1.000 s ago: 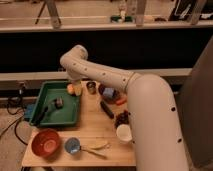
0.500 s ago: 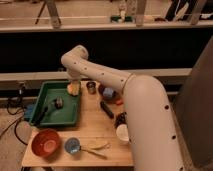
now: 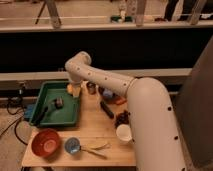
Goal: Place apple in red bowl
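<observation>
Red bowl (image 3: pixel 46 142) waits near-left, well apart from the apple (image 3: pixel 69 88) at the green tray's (image 3: pixel 65 116) far-right corner. My gripper (image 3: pixel 75 90) hangs right there, presumably for pickup (not grasped yet).

robot's white arm (image 3: pixel 145 110) extends in from the right of the green tray (image 3: pixel 65 119), its thick near segment filling the foreground. a slimmer link runs up and leftward to a rounded elbow (image 3: pixel 79 64) above the tray's far right corner. from there the wrist (image 3: pixel 75 80) turns straight down, and the hand (image 3: pixel 75 90) hangs low over that same corner, pointing downward.
</observation>
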